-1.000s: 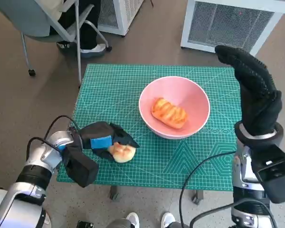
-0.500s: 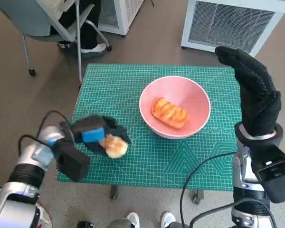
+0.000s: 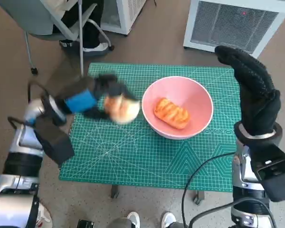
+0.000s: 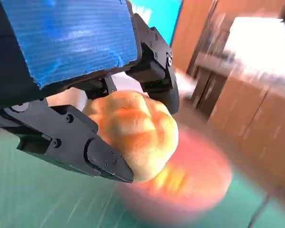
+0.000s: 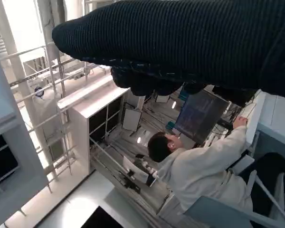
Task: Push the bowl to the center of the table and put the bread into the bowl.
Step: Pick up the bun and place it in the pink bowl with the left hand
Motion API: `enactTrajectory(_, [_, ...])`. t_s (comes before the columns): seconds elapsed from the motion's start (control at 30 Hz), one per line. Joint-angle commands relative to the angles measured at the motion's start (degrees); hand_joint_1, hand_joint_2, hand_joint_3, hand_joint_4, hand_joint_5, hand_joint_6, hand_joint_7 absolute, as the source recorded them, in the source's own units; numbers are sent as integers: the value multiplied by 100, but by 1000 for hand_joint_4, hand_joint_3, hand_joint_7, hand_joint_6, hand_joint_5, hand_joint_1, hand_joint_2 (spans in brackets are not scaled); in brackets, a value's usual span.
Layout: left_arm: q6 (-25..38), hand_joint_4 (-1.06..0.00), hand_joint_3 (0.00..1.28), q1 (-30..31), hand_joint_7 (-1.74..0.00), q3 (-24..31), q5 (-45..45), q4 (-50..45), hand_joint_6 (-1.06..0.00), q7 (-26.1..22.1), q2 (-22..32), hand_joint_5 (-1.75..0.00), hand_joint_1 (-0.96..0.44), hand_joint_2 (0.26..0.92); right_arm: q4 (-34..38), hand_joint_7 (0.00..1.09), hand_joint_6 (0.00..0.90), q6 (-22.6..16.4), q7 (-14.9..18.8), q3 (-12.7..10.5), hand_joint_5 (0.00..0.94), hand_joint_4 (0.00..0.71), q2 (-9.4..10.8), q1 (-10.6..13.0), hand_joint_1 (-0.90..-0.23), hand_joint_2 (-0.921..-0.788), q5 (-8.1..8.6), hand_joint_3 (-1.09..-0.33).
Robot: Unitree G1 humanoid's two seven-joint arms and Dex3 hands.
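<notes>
No words, brand names, numbers or signs can be read in any view. The green cutting mat (image 3: 133, 152) covering the bench carries a pale printed grid and ruled lines, but its markings are too small to make out. The blue tape on the black left hand (image 3: 88, 99) is plain, and the dark screen (image 5: 199, 116) near the seated person shows nothing legible.

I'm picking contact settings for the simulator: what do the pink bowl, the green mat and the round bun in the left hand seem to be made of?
The pink bowl: smooth and evenly coloured, probably plastic or glazed ceramic; the look leaves it open. The green mat: flat, matte, printed with a white grid, likely a vinyl cutting mat. The round bun: golden, lobed crust, real or imitation bread; held by the left hand.
</notes>
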Motion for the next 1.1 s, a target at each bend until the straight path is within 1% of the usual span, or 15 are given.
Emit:
enactTrajectory(0.03, [-12, -780, 0, -442, -966, -81, 188, 34, -844, 275, -489, -1034, 3, 883, 160, 678, 31, -40, 10, -1, 0, 296, 55, 2, -577, -921, 30, -752])
enactTrajectory(0.23, [-208, -742, 8, -1010, -1049, -350, 506, 776, -780, 354, -944, -1062, 3, 903, 259, 678, 30, -68, -18, 10, 2, 299, 99, -92, -574, -921, -4, -753])
enactTrajectory(0.5, [-178, -614, 80, -1554, -1162, -756, 1079, 1817, -674, 465, -1356, -1196, 2, 919, 199, 680, 30, -63, -69, 11, 3, 302, 142, -107, -579, -921, -69, -752])
enactTrajectory(0.6, [-120, -530, 142, -1706, -1225, -909, 1292, 2136, -616, 486, -1470, -1278, 2, 920, 170, 680, 30, -66, -83, 1, 3, 302, 146, -101, -582, -921, -88, -752])
enactTrajectory(0.63, [-63, -484, 182, -1747, -1276, -971, 1359, 2235, -572, 457, -1510, -1317, 1, 921, 156, 680, 30, -67, -89, -3, 3, 302, 145, -95, -583, -921, -96, -752])
enactTrajectory(0.67, [-30, -393, 251, -1778, -1358, -1010, 1407, 2311, -510, 439, -1538, -1390, 1, 921, 146, 681, 30, -67, -93, -5, 3, 302, 144, -91, -583, -921, -101, -752])
enactTrajectory(0.7, [41, -359, 277, -1801, -1389, -1067, 1458, 2377, -487, 386, -1566, -1417, 1, 921, 129, 681, 30, -66, -98, -8, 3, 302, 141, -84, -584, -921, -106, -752])
enactTrajectory(0.73, [85, -301, 273, -1820, -1101, -1105, 1496, 2429, -406, 353, -1587, -1052, -14, 914, 117, 681, 29, -65, -103, -8, 3, 302, 140, -79, -584, -921, -110, -751])
enactTrajectory(0.77, [179, -319, 254, -1843, -815, -1166, 1541, 2504, -407, 264, -1623, -713, -23, 917, 94, 681, 29, -61, -108, -13, 3, 302, 131, -69, -584, -921, -110, -751])
enactTrajectory(0.8, [243, -258, 203, -1861, -572, -1208, 1571, 2559, -359, 204, -1649, -456, -72, 918, 78, 681, 28, -58, -112, -15, 3, 303, 125, -62, -585, -921, -110, -751])
enactTrajectory(0.83, [334, -236, 184, -1887, -485, -1254, 1584, 2627, -342, 100, -1684, -365, -90, 919, 65, 681, 28, -52, -114, -21, 3, 303, 116, -58, -585, -921, -102, -751])
enactTrajectory(0.87, [395, -177, 146, -1907, -342, -1285, 1590, 2676, -293, 30, -1708, -233, -141, 920, 58, 681, 28, -47, -115, -24, 3, 303, 110, -57, -587, -921, -98, -750])
enactTrajectory(0.93, [573, -113, 113, -1943, -209, -1333, 1586, 2728, -237, -162, -1751, -119, -207, 920, 43, 681, 28, -38, -114, -33, 3, 303, 101, -55, -590, -921, -83, -750])
enactTrajectory(1.0, [771, -59, 93, -1964, -121, -1363, 1561, 2725, -194, -388, -1790, -49, -272, 921, 33, 681, 28, -34, -106, -44, 3, 303, 91, -51, -592, -921, -63, -749])
enactTrajectory(1.1, [958, -20, 86, -1957, -78, -1358, 1497, 2709, -175, -610, -1830, -15, -322, 921, 7, 681, 28, -29, -123, -58, 3, 304, 84, -37, -594, -921, -80, -748])
